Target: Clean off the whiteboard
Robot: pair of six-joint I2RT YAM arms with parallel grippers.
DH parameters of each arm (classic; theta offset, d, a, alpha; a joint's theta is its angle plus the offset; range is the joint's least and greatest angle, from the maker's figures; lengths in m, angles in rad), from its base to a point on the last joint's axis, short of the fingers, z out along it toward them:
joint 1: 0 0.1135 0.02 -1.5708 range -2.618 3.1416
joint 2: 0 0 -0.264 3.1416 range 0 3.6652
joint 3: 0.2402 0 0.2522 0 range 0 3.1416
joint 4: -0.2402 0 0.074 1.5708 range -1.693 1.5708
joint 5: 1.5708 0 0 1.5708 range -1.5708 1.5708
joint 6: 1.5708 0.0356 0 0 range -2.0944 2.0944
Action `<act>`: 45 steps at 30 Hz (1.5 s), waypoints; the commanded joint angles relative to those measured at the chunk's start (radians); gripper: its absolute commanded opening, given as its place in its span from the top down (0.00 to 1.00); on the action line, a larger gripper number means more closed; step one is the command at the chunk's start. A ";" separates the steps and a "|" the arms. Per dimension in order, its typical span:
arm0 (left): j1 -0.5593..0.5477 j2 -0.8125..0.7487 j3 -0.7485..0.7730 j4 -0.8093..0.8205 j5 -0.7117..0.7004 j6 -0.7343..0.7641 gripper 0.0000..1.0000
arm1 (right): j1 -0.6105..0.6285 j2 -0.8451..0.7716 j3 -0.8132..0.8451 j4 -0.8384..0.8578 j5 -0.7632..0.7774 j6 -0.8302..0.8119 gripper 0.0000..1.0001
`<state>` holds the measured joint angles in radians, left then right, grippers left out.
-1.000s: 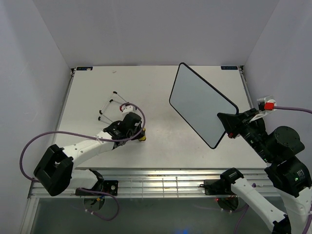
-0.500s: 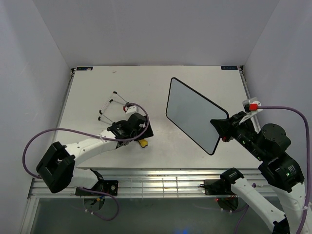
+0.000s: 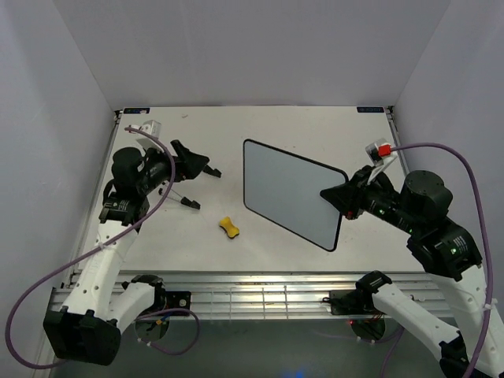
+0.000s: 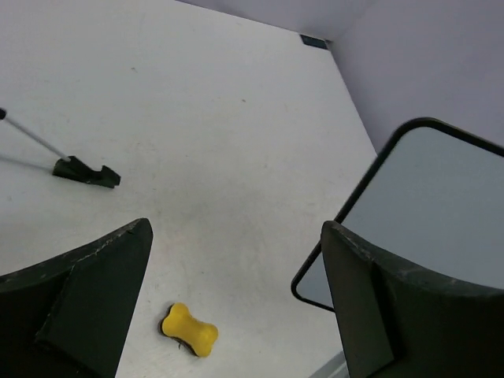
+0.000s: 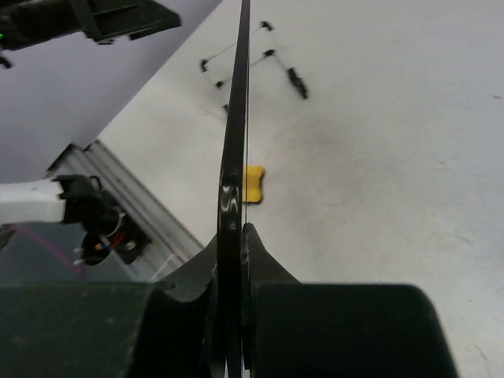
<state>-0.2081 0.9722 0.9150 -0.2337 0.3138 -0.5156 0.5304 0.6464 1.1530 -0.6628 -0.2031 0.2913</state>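
Observation:
The whiteboard (image 3: pixel 287 190) is a plain white panel with a thin black rim, held off the table at the middle right. My right gripper (image 3: pixel 337 198) is shut on its right edge. In the right wrist view the whiteboard (image 5: pixel 235 118) shows edge-on, pinched by the right gripper (image 5: pixel 235 236). A yellow peanut-shaped eraser (image 3: pixel 229 227) lies loose on the table; it also shows as the eraser (image 4: pixel 189 331) and the eraser (image 5: pixel 253 184). My left gripper (image 3: pixel 195 167) hangs open and empty, up and to the left of it. Through the left gripper (image 4: pixel 236 236) I see the whiteboard (image 4: pixel 425 205) at the right.
A thin silver-white wire stand (image 3: pixel 184 201) lies on the table under the left gripper; one stand foot (image 4: pixel 87 173) and the stand (image 5: pixel 268 55) show in the wrist views. The table's aluminium front rail (image 3: pixel 260 295) runs along the near edge. Grey walls enclose the table.
My left gripper opened, let go of the yellow eraser and pulled back up to the left. My right gripper carried the whiteboard leftward toward the table's middle.

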 commanded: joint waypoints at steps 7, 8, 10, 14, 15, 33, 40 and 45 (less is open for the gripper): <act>0.072 -0.180 -0.099 0.196 0.838 0.189 0.02 | 0.006 0.094 0.211 0.149 -0.620 0.029 0.92; 0.072 -0.200 -0.120 0.259 0.910 0.113 0.02 | 0.006 0.093 0.211 0.150 -0.622 0.032 0.92; 0.073 -0.275 -0.217 0.571 1.086 -0.037 0.02 | 0.006 0.088 0.215 0.150 -0.610 0.025 0.92; 0.072 -0.366 -0.265 0.700 1.117 -0.185 0.02 | 0.006 0.099 0.237 0.158 -0.639 0.028 0.92; 0.072 -0.371 -0.252 0.702 1.131 -0.213 0.03 | 0.006 0.107 0.246 0.160 -0.644 0.026 0.92; 0.000 -0.339 -0.142 0.803 1.107 -0.468 0.75 | 0.006 0.147 0.271 0.247 -0.802 0.002 0.92; -0.010 -0.329 -0.145 0.818 1.122 -0.518 0.68 | 0.006 0.148 0.287 0.247 -0.803 -0.020 0.92; -0.011 -0.340 -0.142 0.847 1.116 -0.543 0.97 | 0.006 0.127 0.292 0.239 -0.803 -0.046 0.92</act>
<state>-0.2111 0.6361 0.7494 0.5766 1.4342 -1.0199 0.5320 0.7979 1.3956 -0.5217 -0.9611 0.2726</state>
